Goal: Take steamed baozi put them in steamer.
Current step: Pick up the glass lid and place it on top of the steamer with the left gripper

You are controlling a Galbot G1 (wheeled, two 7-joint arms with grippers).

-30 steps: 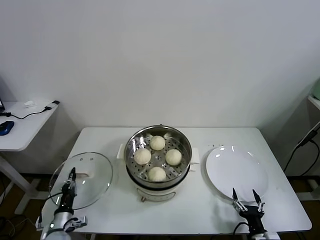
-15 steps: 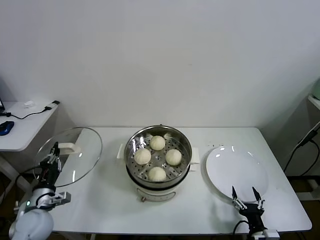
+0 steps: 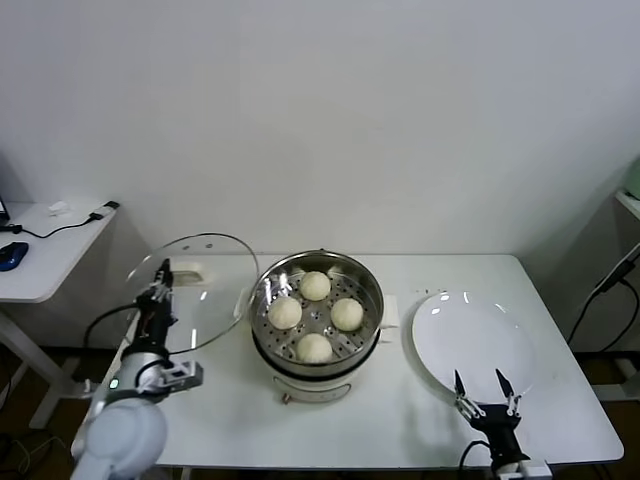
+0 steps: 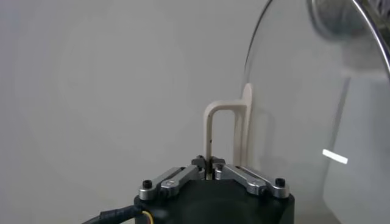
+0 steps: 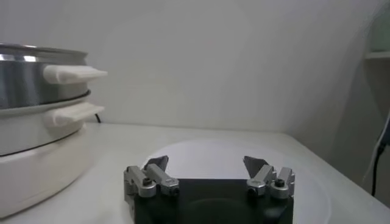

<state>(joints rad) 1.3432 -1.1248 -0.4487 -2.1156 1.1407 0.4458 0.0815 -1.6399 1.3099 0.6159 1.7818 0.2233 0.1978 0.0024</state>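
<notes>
Glass lid (image 3: pixel 192 290) now raised beside steamer (image 3: pixel 316 318), left pincer (image 3: pixel 157 292) clenched on its handle, right pincer (image 3: pixel 483 392) released

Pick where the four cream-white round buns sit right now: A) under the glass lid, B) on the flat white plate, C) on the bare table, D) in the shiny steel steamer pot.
D: all four cream-white round buns rest on the perforated tray inside the shiny steel steamer pot.

No text, label, brand or number can be read anywhere in these views. Every visible surface appears unmarked.
</notes>
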